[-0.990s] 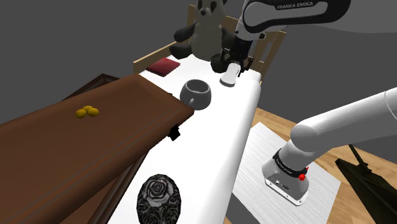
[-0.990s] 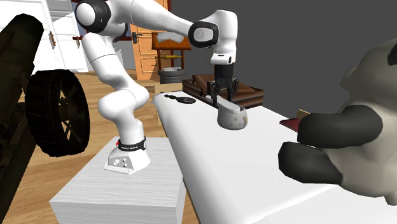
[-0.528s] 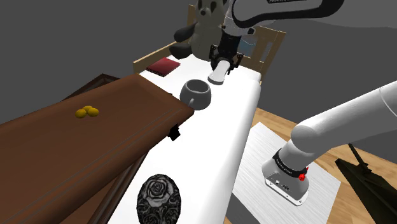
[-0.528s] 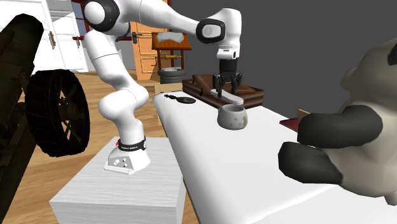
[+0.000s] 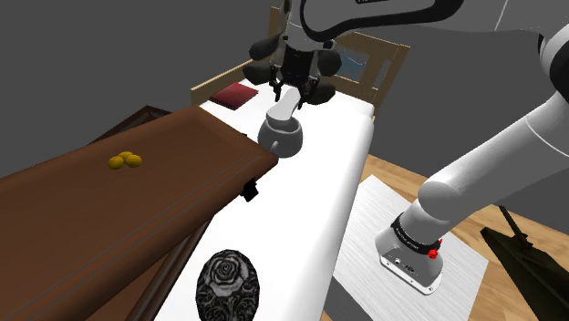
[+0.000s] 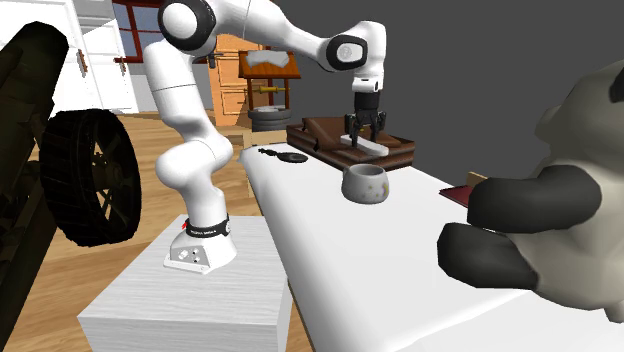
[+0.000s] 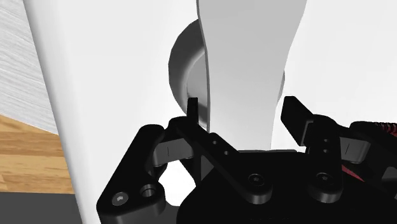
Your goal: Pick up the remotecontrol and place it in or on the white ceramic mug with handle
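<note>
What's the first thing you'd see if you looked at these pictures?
A big black-and-white plush panda looms at the second exterior view's right, on the white surface. Next comes the black gripper, shut on a white remote and holding it over the mug near the shoulder view's top middle.

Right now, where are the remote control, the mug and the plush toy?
remote control (image 5: 281, 109): shoulder view, its white lower end.
mug (image 5: 276, 142): shoulder view, its grey outer wall.
plush toy (image 6: 530, 202): second exterior view, its black arm.
</note>
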